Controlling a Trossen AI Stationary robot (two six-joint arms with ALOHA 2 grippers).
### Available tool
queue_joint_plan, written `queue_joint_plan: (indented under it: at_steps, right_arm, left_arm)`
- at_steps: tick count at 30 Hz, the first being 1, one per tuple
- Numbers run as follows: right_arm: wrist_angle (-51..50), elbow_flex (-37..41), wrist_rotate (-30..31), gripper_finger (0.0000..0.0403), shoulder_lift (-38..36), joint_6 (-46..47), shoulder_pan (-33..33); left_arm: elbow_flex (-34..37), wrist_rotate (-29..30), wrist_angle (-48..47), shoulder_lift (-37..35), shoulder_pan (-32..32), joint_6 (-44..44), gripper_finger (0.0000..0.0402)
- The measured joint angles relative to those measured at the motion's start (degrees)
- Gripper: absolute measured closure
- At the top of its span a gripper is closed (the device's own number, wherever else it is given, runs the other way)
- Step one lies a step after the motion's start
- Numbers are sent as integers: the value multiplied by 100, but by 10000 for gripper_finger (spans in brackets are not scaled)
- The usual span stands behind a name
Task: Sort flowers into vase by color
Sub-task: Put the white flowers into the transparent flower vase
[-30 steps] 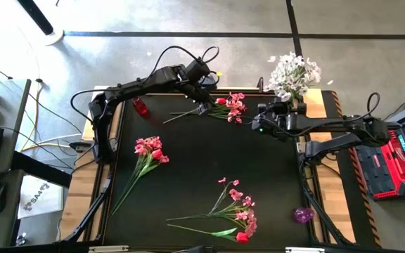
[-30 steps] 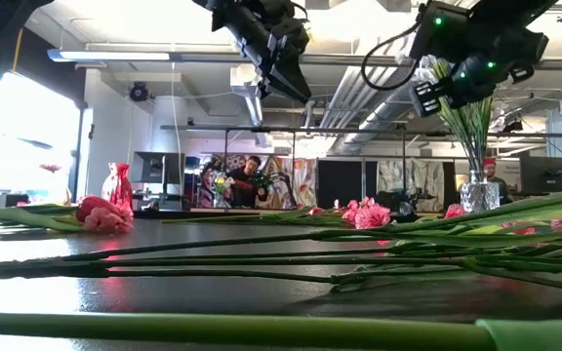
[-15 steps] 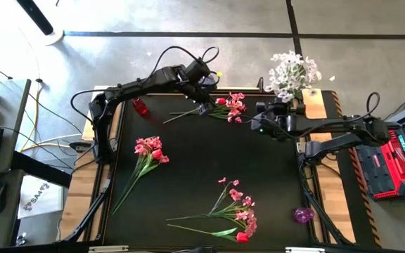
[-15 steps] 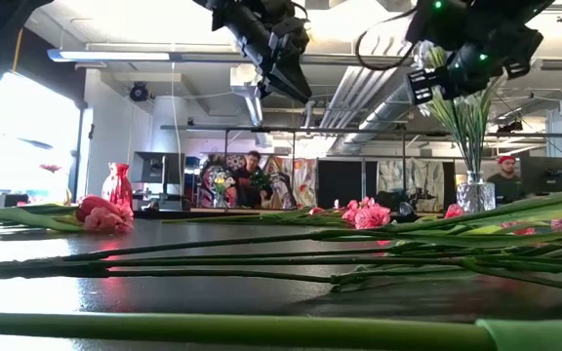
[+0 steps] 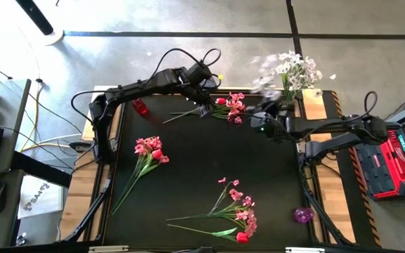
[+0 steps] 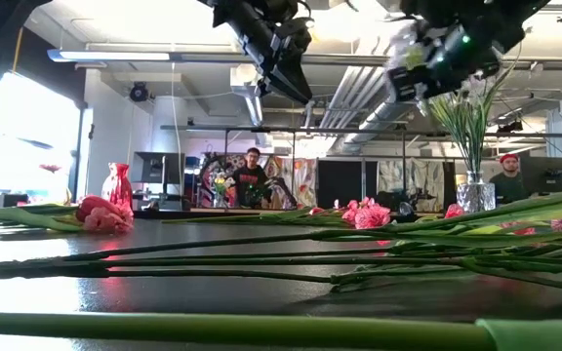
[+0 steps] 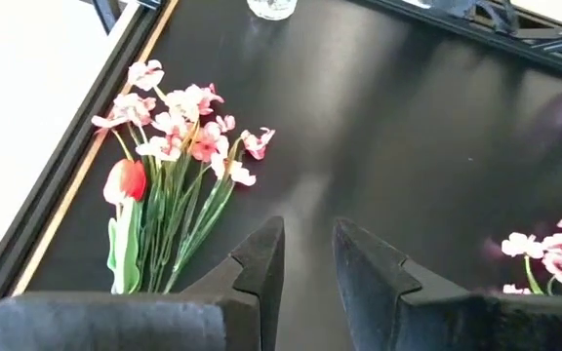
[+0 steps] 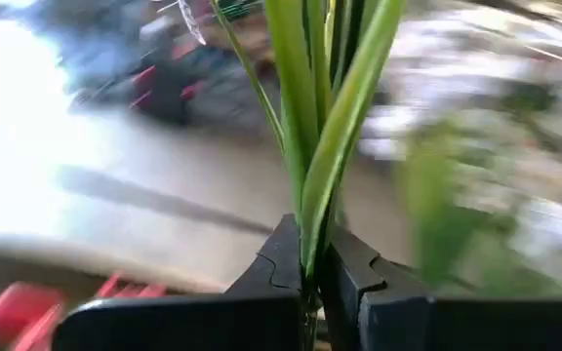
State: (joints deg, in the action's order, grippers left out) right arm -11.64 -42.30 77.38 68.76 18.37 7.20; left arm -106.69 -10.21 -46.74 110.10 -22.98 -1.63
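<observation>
My right gripper [image 5: 262,121] [image 6: 422,66] hangs over the table's far right part, shut on a white-blossom spray [image 5: 266,79] whose blossoms are blurred. More white sprays [image 5: 297,69] stand with their stems in a clear glass vase [image 6: 473,193] at the far right corner. My left gripper [image 5: 204,109] [image 7: 308,261] hovers open above the far middle. Just beyond it a pink bunch with a red tulip [image 7: 169,156] [image 5: 230,107] lies flat. Two more pink bunches [image 5: 150,151] [image 5: 238,211] lie on the mat. My right gripper pinches the white spray's green stem and leaves [image 8: 312,229] between its two fingers [image 8: 354,268]. The leaves run straight out past the fingertips. The spray is carried in the air above the table, and its lower end is hidden behind the gripper.
A red vase [image 5: 140,107] [image 6: 117,185] stands at the far left of the black mat [image 5: 202,169]. A purple vase [image 5: 302,214] is at the right edge. Long green stems [image 6: 261,258] lie across the near table. People show in the room behind.
My right gripper has swung toward the table's left, away from the glass vase, and tipped, carrying the white spray with it. The spray's blossoms now blur to the left of the bunch that stays in the vase.
</observation>
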Motion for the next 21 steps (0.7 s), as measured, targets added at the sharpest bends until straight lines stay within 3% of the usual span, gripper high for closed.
queue_joint_plan:
  at_steps: [3, 8, 14, 21]
  right_arm:
    - [731, -1, -1088, 402, 229, -1679, -63]
    - [1522, -2, -839, 403, 576, -3376, 241]
    - [1494, -4, -760, 403, 725, -3084, 1103]
    - [2076, -4, -734, 403, 690, -3227, 1477]
  left_arm:
    - [0, 293, 2, 0, 36, -49, 324]
    - [0, 351, 31, 0, 56, -56, 324]
    - [0, 357, 24, 0, 125, 106, 324]
    - [0, 538, -9, 0, 270, 142, 324]
